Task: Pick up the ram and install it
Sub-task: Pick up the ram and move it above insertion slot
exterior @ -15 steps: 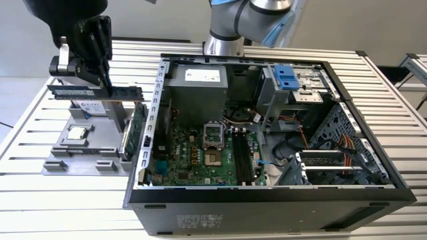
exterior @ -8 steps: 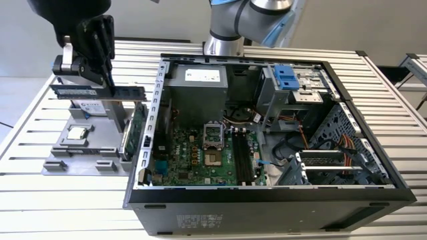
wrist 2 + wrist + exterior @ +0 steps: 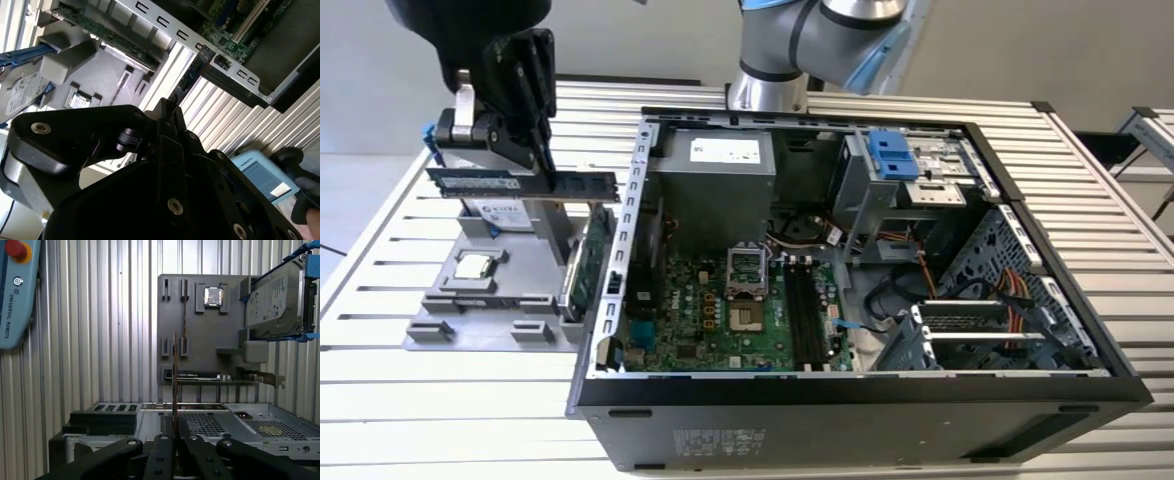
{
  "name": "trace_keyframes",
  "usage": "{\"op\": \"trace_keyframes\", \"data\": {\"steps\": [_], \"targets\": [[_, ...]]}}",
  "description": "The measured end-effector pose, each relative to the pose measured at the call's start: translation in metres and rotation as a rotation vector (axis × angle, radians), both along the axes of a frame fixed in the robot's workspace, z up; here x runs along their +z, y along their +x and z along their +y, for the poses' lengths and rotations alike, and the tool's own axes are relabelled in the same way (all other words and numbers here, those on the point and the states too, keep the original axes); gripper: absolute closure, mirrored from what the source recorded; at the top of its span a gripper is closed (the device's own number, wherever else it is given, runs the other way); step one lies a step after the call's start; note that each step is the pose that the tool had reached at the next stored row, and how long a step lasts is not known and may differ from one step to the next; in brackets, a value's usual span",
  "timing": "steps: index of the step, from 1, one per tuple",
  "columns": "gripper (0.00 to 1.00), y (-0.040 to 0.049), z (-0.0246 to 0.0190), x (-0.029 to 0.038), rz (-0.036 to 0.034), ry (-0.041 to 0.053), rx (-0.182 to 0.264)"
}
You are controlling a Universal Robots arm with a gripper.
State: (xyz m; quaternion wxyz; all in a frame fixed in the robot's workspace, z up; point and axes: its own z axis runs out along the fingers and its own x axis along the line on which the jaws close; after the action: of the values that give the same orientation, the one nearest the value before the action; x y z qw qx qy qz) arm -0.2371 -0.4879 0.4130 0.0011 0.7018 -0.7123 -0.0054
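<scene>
The ram (image 3: 520,183) is up in the air and lying level, pinched tight between the gripper's (image 3: 538,168) jaws. It hangs right over the grey holder (image 3: 518,298), to the exterior view's left of the open case (image 3: 854,398). The holder's got a hard drive (image 3: 494,213), a CPU (image 3: 476,266) and a green card (image 3: 594,262) standing on edge in it, while the case holds the motherboard (image 3: 714,312) with its long black slots (image 3: 803,318).
</scene>
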Motion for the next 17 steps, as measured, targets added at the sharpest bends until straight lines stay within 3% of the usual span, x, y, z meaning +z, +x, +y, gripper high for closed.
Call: {"op": "trace_keyframes", "data": {"steps": [17], "targets": [[1.00,0.0089,0.0000,0.0024,0.0000,0.0000,0.000]]}}
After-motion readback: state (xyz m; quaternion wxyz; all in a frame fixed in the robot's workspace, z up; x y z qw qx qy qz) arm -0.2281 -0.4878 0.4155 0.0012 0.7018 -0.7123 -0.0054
